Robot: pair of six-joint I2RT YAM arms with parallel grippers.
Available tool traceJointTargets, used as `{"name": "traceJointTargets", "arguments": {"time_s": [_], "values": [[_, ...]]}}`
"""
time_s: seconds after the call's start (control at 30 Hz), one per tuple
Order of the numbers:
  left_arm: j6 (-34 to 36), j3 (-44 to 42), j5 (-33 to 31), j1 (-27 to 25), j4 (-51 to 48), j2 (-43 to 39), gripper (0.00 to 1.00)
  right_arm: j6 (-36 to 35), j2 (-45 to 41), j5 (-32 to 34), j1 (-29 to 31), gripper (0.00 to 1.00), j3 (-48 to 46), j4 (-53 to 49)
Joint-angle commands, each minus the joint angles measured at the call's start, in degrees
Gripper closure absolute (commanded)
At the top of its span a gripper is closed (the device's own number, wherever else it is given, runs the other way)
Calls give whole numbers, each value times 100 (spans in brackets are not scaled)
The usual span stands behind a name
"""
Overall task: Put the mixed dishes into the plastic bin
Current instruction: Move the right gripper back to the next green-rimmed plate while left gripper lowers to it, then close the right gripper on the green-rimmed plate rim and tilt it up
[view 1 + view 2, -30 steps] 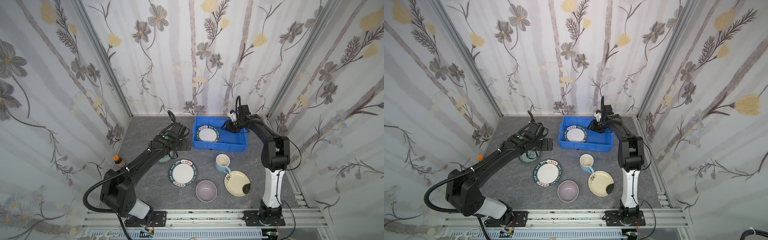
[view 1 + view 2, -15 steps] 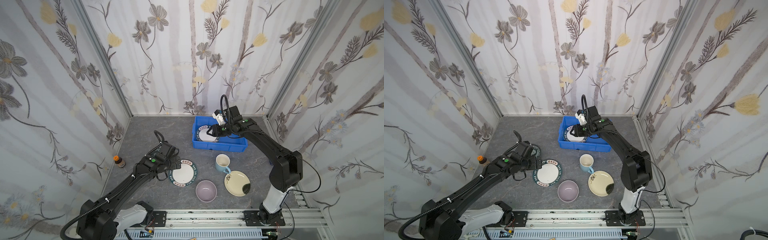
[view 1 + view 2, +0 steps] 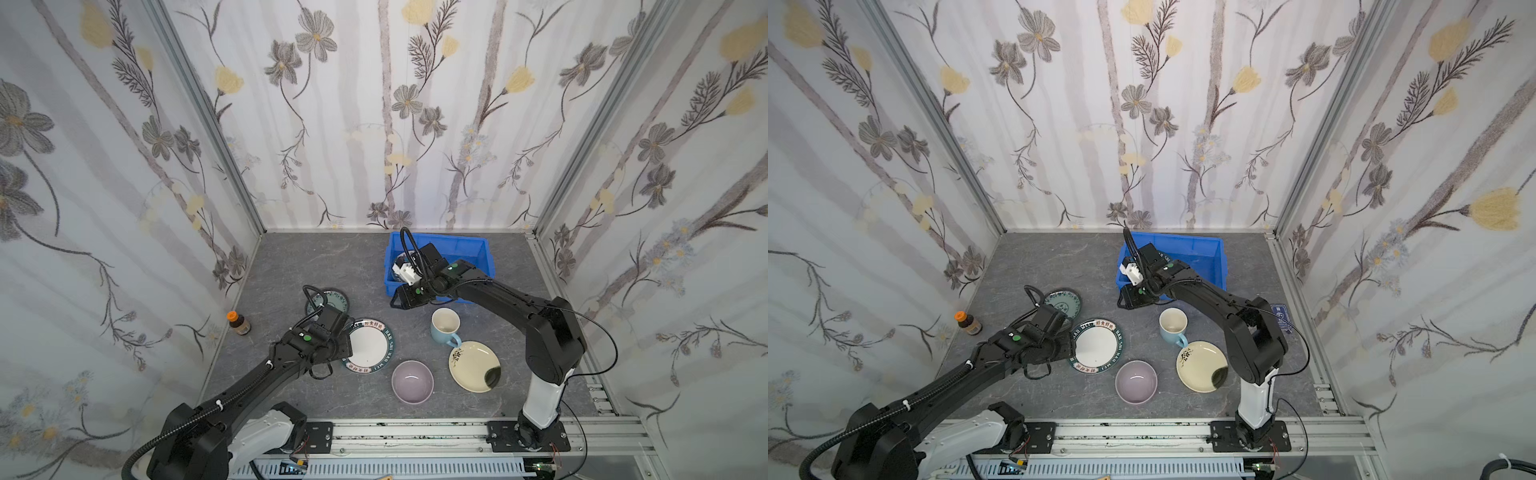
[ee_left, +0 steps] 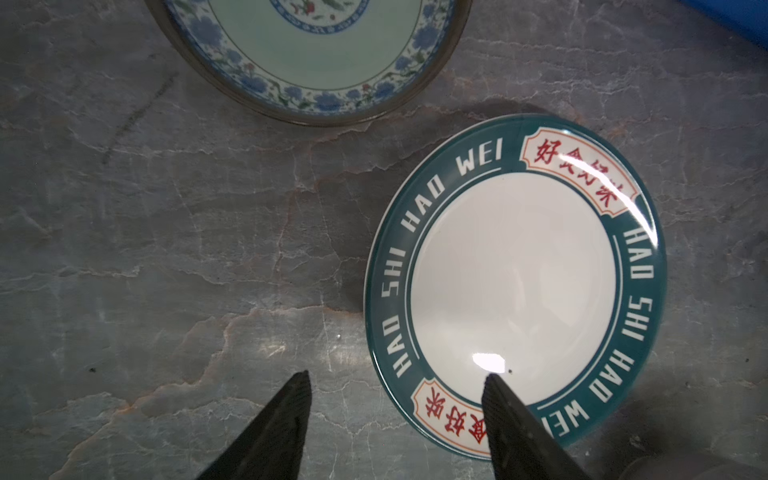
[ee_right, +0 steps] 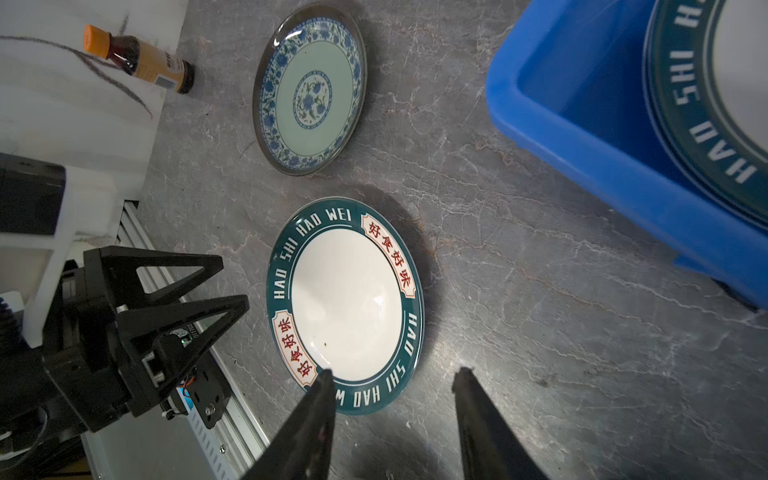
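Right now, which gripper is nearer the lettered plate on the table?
Left. Left gripper sits at the edge of the lettered plate; right gripper hangs apart, beside the bin.

left hand now at lettered plate edge, right hand withdrawn from bin

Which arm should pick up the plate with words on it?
The left arm. Its open left gripper is at the rim of the lettered plate, one finger over it. The right gripper is farther off, beside the blue bin.

Brown orange-capped bottle, apparently upright, on grey table beside floral wall
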Motion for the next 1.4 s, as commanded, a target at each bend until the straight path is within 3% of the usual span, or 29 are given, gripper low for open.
{"name": "traceJointTargets", "arguments": {"time_s": [0.0,0.27,0.43,1.07,1.37], "values": [[-134,-67,-27,0,233,176,35,17,148,-75,20,53,-42,332],[-178,-164,-123,3,421,643,38,-116,426,-96,49,54,-59,303],[-196,-179,-131,-4,502,879,54,-145,582,-208,52,55,-91,308],[-205,-287,-45,-4,782,1210,62,-252,1061,-298,261,56,-31,218],[-170,-276,-27,-4,843,1280,62,-281,1276,-350,354,63,12,187]]}}
